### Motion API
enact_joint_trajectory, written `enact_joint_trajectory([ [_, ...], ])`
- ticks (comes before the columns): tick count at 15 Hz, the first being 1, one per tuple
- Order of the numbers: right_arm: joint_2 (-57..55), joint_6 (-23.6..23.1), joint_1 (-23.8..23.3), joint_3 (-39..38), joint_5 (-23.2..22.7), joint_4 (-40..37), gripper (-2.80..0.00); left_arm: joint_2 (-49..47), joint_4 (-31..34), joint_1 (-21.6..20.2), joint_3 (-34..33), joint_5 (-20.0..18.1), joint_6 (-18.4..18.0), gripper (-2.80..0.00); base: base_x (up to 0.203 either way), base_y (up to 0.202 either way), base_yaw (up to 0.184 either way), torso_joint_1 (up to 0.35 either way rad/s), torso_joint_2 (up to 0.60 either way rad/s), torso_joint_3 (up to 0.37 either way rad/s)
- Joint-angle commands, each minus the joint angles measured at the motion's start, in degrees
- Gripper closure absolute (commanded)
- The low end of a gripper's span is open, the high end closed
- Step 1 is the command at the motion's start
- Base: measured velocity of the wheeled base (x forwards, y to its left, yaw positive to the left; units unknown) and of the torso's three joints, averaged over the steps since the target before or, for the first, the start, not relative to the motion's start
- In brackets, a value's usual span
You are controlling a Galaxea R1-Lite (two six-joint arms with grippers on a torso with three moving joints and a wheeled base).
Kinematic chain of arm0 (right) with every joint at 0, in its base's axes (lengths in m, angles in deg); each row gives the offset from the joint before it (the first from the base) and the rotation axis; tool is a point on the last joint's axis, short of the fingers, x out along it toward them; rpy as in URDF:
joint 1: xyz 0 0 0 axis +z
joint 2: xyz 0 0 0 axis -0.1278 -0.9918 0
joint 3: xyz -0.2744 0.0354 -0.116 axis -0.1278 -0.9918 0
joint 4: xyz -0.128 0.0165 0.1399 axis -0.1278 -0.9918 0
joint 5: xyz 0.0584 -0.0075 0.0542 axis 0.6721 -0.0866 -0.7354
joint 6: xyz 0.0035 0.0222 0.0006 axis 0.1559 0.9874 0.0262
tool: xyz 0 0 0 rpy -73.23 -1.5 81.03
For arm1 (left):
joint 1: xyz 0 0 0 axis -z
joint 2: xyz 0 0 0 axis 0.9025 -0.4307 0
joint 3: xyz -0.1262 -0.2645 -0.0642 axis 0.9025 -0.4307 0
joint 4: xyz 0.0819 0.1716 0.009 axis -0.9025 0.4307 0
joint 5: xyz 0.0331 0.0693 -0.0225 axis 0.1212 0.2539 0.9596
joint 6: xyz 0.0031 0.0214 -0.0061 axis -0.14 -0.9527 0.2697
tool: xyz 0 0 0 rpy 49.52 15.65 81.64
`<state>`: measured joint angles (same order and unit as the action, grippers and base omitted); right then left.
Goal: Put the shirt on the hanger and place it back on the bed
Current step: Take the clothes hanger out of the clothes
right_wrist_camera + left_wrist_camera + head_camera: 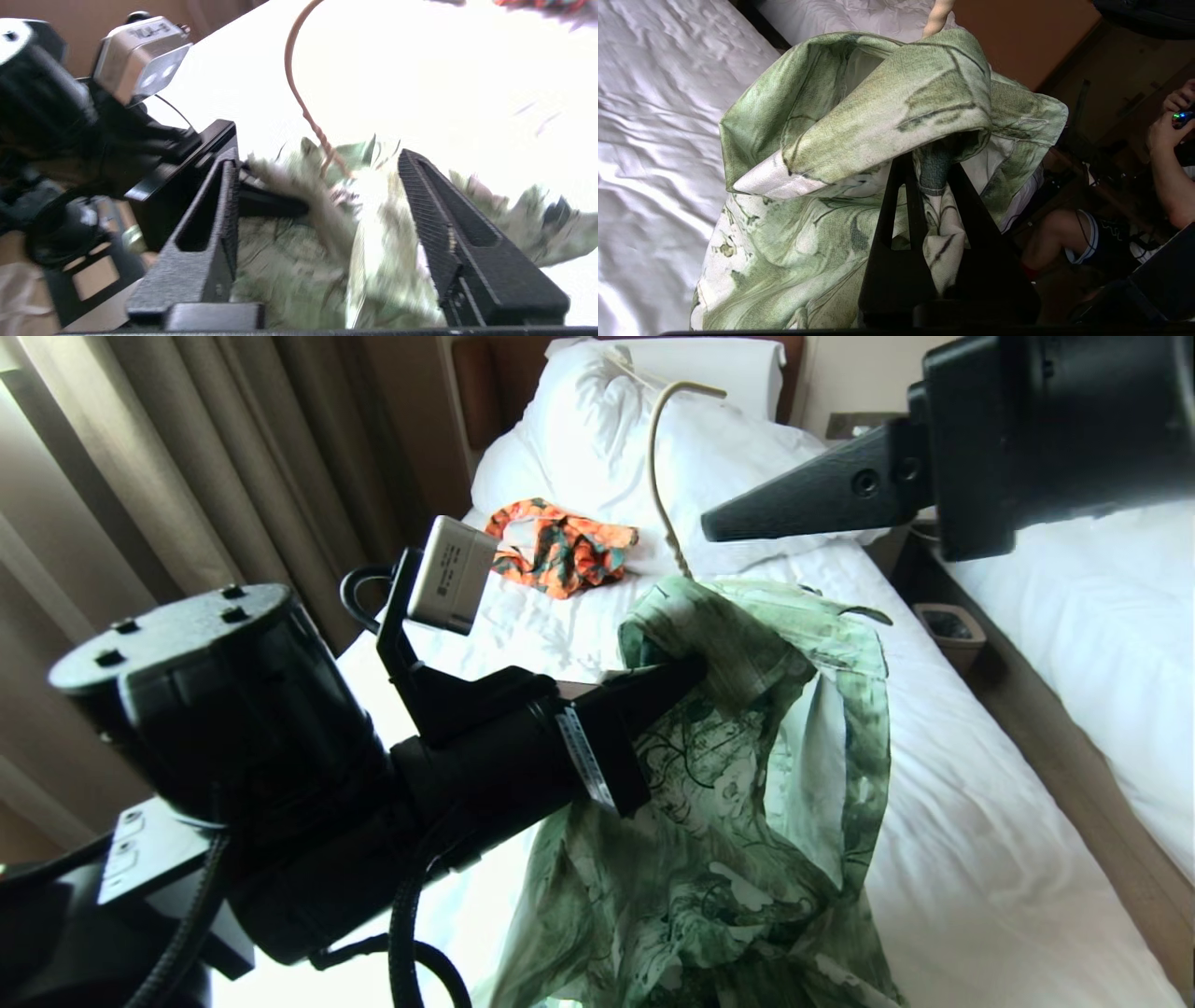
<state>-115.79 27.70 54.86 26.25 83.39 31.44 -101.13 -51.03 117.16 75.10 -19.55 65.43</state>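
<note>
left gripper (686, 674): jaws clenched on shirt (747, 784) near collar, held above bed (980, 859) | right gripper (322, 186): jaws released, apart from shirt | hanger (658, 476): inside shirt, hook rising beyond left jaws

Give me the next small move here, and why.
Probably lower the left gripper, shut on the shirt, toward the bed. The hanger hook already rises from the collar, the shirt hangs off it in the air, and the right gripper stands open, holding nothing.
</note>
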Motion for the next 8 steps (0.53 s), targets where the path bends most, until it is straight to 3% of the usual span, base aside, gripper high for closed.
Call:
enact_joint_trajectory([
  [1, -3.30, -2.12, 0.03, -0.04, 0.81, 1.39, -2.80, -0.09, -0.38, 0.06, 0.11, -0.10, 0.16, 0.00, 0.000, 0.000, 0.000, 0.000, 0.00, 0.000],
  [7, -7.23, -2.92, 0.38, -0.03, 0.84, 5.75, -2.80, 0.35, -0.47, -0.29, 0.02, -0.03, 0.16, 0.00, 0.000, 0.000, 0.000, 0.000, 0.00, 0.000],
  [8, -7.59, -3.16, 0.63, 0.01, 0.80, 6.54, -0.30, 0.43, -0.47, -0.29, -0.06, -0.03, 0.22, 0.00, 0.000, 0.000, 0.000, 0.000, 0.00, 0.000],
])
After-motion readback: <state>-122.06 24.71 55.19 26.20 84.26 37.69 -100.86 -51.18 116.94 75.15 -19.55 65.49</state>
